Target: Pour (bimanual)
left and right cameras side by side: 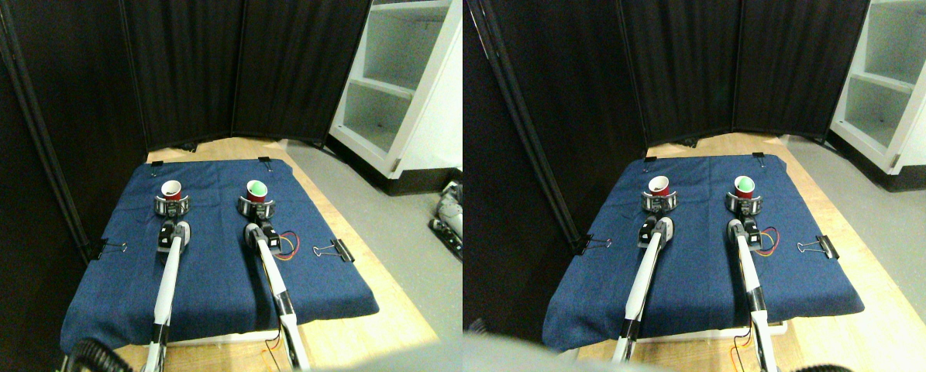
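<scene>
- Grippers first: the left gripper (172,207) sits at the base of the left red cup (171,190), its grey jaws ringing the cup's foot; the right gripper (256,207) does the same at the right red cup (256,191). Each looks open around its cup, though the jaws are small in view.
- Cups: both stand roughly upright on the far half of the blue cloth (215,287), long axes vertical, mouths up. The left one shows a pale inside, the right one a green inside; contents cannot be told.
- Key relation: the 2 cups are side by side, well apart, left and right of each other at about the same depth. Pouring likely needs 1 cup raised and carried sideways toward the other, then tipped over its mouth.
- Surroundings: a binder clip (337,249) lies near the cloth's right edge, clear of both arms.
</scene>
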Tool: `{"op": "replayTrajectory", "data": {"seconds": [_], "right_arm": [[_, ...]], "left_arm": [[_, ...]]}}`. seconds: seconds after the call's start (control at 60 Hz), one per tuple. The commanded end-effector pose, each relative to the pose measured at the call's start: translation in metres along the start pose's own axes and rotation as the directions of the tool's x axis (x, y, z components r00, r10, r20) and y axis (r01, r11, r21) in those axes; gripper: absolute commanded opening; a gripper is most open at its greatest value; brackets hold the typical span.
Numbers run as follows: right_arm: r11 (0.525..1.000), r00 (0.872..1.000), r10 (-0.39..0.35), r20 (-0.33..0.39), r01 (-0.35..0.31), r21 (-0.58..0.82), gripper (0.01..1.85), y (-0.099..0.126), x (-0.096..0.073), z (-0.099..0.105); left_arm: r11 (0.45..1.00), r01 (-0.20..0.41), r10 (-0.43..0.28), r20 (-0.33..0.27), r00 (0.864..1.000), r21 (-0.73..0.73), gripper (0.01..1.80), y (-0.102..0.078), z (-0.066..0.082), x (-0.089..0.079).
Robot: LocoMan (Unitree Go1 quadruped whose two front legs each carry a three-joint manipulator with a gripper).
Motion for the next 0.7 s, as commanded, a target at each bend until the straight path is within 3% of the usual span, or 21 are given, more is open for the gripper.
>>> {"op": "replayTrajectory", "data": {"seconds": [0.017, 0.1, 0.183, 0.233, 0.25, 0.267, 0.283, 0.3, 0.533, 0.7], "right_arm": [[1.000, 1.000, 0.016, -0.002, -0.015, 0.013, 1.11, 0.003, 0.002, -0.001], [1.000, 1.000, 0.020, 0.005, -0.020, 0.010, 1.06, 0.003, 0.003, -0.001], [0.999, 0.999, 0.032, 0.028, -0.032, -0.011, 0.61, 0.002, 0.005, -0.001], [0.999, 0.999, 0.038, 0.040, -0.037, -0.021, 0.52, 0.002, 0.005, -0.002], [0.997, 0.997, 0.039, 0.073, -0.034, -0.068, 0.44, 0.003, 0.005, -0.002], [0.997, 0.997, 0.039, 0.073, -0.034, -0.068, 0.44, 0.003, 0.005, -0.002], [0.996, 0.992, 0.032, 0.123, -0.021, -0.090, 0.34, 0.004, 0.003, -0.004], [0.995, 0.990, 0.041, 0.137, -0.028, -0.097, 0.33, 0.005, 0.002, -0.005], [0.990, 0.991, 0.080, 0.109, -0.066, -0.124, 0.33, 0.008, -0.001, -0.004], [0.991, 0.992, 0.067, 0.106, -0.054, -0.125, 0.33, 0.009, -0.006, -0.005]], "left_arm": [[1.000, 0.021, -0.021, 0.009, 1.000, -0.009, 1.08, -0.002, -0.004, 0.001], [1.000, 0.019, -0.019, 0.014, 1.000, -0.019, 1.06, -0.002, -0.004, 0.000], [1.000, 0.017, -0.016, 0.035, 0.999, -0.016, 1.04, -0.002, -0.002, 0.001], [1.000, 0.016, -0.015, 0.058, 0.998, -0.022, 0.98, -0.002, -0.001, 0.001], [1.000, 0.014, -0.013, 0.089, 0.996, -0.002, 0.77, -0.003, -0.002, 0.000], [1.000, 0.014, -0.013, 0.089, 0.996, -0.002, 0.77, -0.003, -0.002, 0.000], [1.000, 0.024, -0.022, 0.117, 0.993, -0.010, 0.40, -0.004, -0.002, 0.000], [0.999, 0.025, -0.022, 0.130, 0.991, -0.023, 0.33, -0.004, -0.003, 0.000], [1.000, 0.030, -0.031, 0.136, 0.990, 0.006, 0.33, -0.004, 0.000, -0.002], [1.000, 0.026, -0.025, 0.135, 0.990, -0.008, 0.33, -0.007, -0.001, -0.006]]}}
